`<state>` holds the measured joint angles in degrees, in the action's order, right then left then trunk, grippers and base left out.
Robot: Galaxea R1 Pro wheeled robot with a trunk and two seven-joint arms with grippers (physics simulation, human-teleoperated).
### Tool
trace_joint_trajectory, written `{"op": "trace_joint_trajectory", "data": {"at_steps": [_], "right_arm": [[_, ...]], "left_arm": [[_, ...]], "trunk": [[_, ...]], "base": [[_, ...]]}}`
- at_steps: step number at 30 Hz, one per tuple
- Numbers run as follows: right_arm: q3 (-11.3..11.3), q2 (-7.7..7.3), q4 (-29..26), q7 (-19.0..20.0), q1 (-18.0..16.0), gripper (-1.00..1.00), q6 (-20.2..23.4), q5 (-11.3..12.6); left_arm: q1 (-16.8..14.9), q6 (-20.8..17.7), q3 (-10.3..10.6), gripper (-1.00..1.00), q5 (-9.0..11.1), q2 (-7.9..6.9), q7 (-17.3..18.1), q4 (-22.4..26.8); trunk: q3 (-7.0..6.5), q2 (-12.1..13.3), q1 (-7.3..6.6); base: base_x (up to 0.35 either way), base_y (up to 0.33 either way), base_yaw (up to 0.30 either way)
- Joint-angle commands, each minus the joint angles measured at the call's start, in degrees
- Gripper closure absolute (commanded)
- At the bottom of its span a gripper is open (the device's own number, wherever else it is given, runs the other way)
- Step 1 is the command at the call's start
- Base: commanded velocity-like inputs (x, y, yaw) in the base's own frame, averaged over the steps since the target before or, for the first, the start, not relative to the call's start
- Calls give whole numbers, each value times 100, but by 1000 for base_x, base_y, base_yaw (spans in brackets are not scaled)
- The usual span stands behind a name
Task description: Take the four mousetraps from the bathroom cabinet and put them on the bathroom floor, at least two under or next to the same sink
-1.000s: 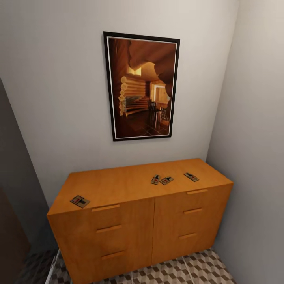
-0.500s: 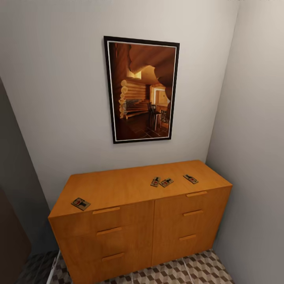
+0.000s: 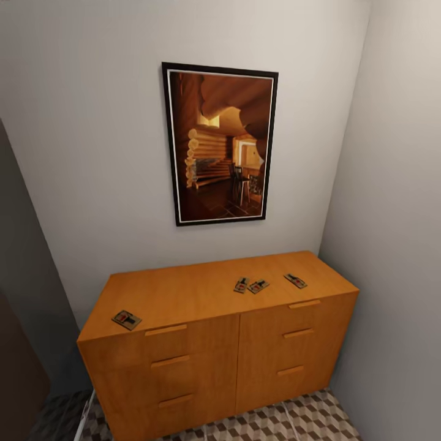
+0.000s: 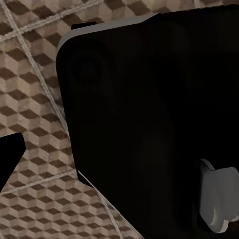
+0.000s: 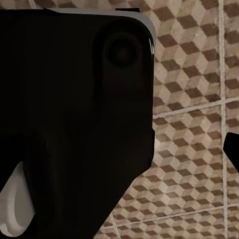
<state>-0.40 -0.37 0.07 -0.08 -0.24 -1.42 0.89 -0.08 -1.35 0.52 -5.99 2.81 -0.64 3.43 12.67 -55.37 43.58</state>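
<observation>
Orange-brown wooden cabinet (image 3: 202,343), drawers closed, bears four mousetraps (image 3: 250,286) on top.

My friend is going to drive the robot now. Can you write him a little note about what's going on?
Grippers: neither one can be made out; both wrist cameras look past dark robot parts at the bathroom floor.
Things: all four mousetraps lie on top of the cabinet: one near its left front corner, two close together, one toward the right.
Done: nothing moved yet.
Left: carry all four to the floor, at least two by the sink.
</observation>
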Motion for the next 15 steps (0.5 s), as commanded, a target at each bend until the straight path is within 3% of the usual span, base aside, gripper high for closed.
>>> {"op": "trace_joint_trajectory", "data": {"at_steps": [1, 15], "right_arm": [[-3, -2, 2, -1, -2, -100, -15, 11], [-4, -7, 2, -1, -3, -100, -16, 8]], "left_arm": [[-1, -14, 1, -100, -60, 1, -7, 9], [1, -20, 1, -100, -60, 0, -7, 9]], "trunk": [[-12, 37, -22], [-263, 598, -330]], "base": [[0, 0, 0], [0, 0, 0]]}}
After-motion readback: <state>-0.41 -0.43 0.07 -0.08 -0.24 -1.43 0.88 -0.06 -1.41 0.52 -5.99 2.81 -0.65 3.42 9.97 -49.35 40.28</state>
